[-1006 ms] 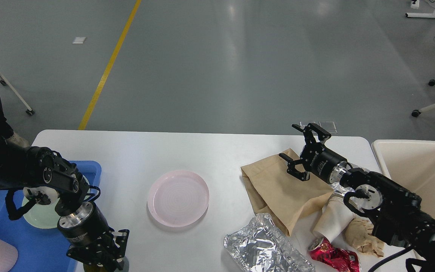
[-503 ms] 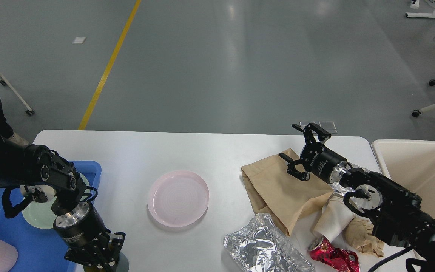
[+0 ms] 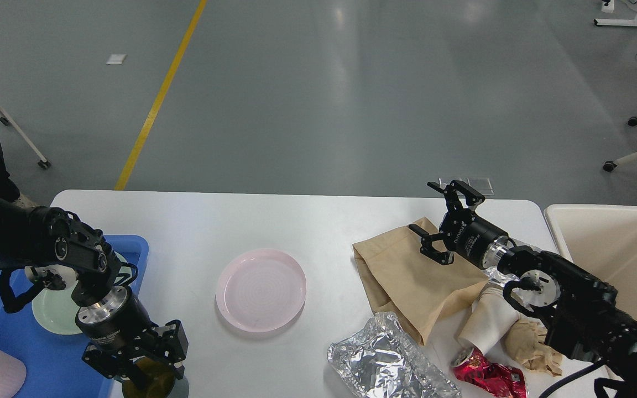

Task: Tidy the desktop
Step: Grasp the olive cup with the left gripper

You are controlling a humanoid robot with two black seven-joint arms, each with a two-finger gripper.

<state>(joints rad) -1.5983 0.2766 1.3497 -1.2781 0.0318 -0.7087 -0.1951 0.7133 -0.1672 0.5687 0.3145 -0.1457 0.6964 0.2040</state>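
The white table [image 3: 197, 232] remains cluttered: pink plate [image 3: 261, 289] at centre, paper bag [image 3: 412, 276], foil [image 3: 385, 362] and crushed can [image 3: 490, 376] right. Left gripper [image 3: 150, 367] fingers straddle a brown cup [image 3: 150, 384] at the near edge, grip unclear; right gripper [image 3: 443, 221] fingers hover spread and empty.

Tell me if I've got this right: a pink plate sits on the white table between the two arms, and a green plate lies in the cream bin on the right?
Not quite. The pink plate does sit on the white table, but the head view shows the green plate in the blue tray on the left, not in the cream bin.
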